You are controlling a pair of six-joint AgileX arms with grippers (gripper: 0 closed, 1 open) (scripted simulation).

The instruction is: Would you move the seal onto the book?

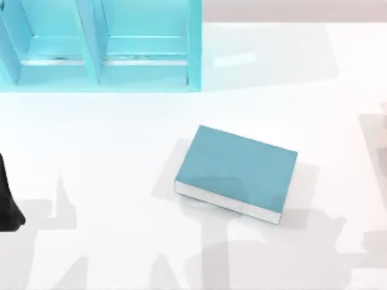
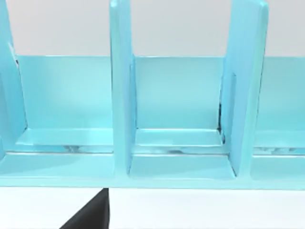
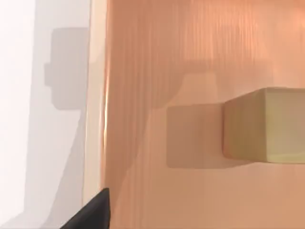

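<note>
White table [image 1: 109, 151] carries all items observed. Light-cyan shelf unit [image 1: 103, 48] is the largest object; it stands at the far left of the table, and in the left wrist view its upright dividers and open compartments face the left gripper [image 2: 90, 214] directly, near at hand.

Left arm [image 1: 9, 199] shows as a dark mass at the table's left edge, with the shelf unit beyond it and the book well off to its side. Whether the left gripper is wide or narrow cannot be told from what shows.

Book [image 1: 237, 172], teal-blue cover up and white page edges toward the near side, lies flat about the middle of the table, turned at a slight angle, well apart from the shelf unit. An arm's shadow falls across the near part of its cover.

Orange-brown wood-grained surface [image 3: 157, 71] lies directly beneath the right gripper [image 3: 90, 212], bordered by a pale strip where it meets the white table.

Seal [image 3: 262, 126], a tan block, rests on that orange-brown surface close before the right gripper and apart from it, throwing a squared shadow beside itself. The right gripper holds nothing that can be seen; its width cannot be told. How the seal lies relative to the book cannot be told.
</note>
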